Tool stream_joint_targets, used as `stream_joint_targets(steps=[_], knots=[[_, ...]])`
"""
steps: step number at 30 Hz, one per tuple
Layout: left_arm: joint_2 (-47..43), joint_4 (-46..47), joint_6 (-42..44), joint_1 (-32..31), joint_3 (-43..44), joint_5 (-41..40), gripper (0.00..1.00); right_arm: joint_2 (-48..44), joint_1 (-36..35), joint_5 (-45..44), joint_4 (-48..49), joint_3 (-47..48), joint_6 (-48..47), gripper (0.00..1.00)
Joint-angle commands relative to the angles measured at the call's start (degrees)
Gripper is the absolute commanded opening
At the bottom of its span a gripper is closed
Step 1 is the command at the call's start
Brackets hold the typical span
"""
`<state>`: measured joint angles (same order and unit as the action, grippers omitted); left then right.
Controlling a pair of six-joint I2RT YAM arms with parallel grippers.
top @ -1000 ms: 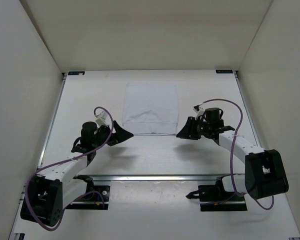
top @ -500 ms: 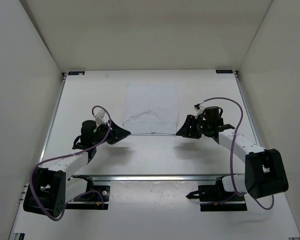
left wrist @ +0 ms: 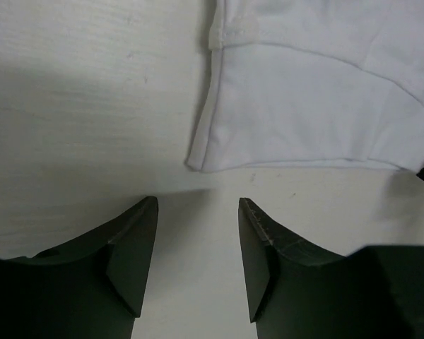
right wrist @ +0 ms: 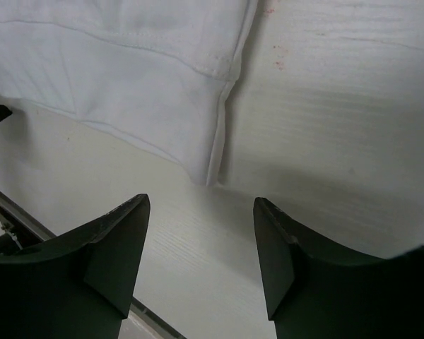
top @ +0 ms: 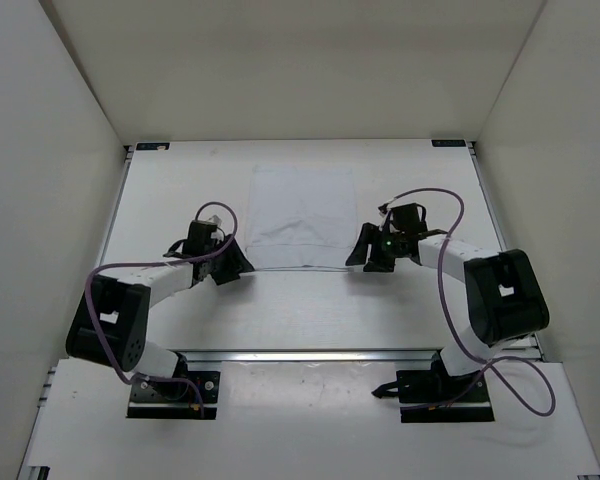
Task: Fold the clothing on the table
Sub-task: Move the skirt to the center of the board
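Now the clothing (top: 302,215) lies flat at the middle of the white surface (top: 180,190), hem band toward the arms. The left gripper (left wrist: 198,205) sits just short of its near left corner, jaws parted and holding nothing. The right gripper (right wrist: 201,201) sits likewise at the near right corner. Whether either gripper touches the surface is unclear.

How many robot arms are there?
2. The left arm reaches toward the clothing's near left corner; the right arm reaches toward its near right corner. None seems hidden.
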<state>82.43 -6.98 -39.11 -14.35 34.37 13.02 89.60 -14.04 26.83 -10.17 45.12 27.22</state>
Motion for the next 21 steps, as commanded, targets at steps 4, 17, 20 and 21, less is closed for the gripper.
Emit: stream_joint_targets(steps=[4, 17, 20, 21], knots=[[4.74, -0.93, 1.5, -2.35, 4.55, -3.96, 0.58, 6.02, -1.6, -2.48, 2.0, 5.58, 0.29, 0.56], [11.27, -2.41, 5.26, -2.18, 11.68, -0.45, 0.0, 9.03, -0.47, 0.07, -6.16, 12.36, -3.39, 0.01], [5.4, -5.67, 5.98, -0.95, 9.68, 2.18, 0.0, 2.19, 0.68, 1.12, -10.03, 10.96, -5.07, 0.0], [3.02, -6.28, 5.89, -0.6, 9.14, 3.15, 0.0, 0.5, 1.12, 1.64, -11.35, 10.08, -5.6, 0.0]])
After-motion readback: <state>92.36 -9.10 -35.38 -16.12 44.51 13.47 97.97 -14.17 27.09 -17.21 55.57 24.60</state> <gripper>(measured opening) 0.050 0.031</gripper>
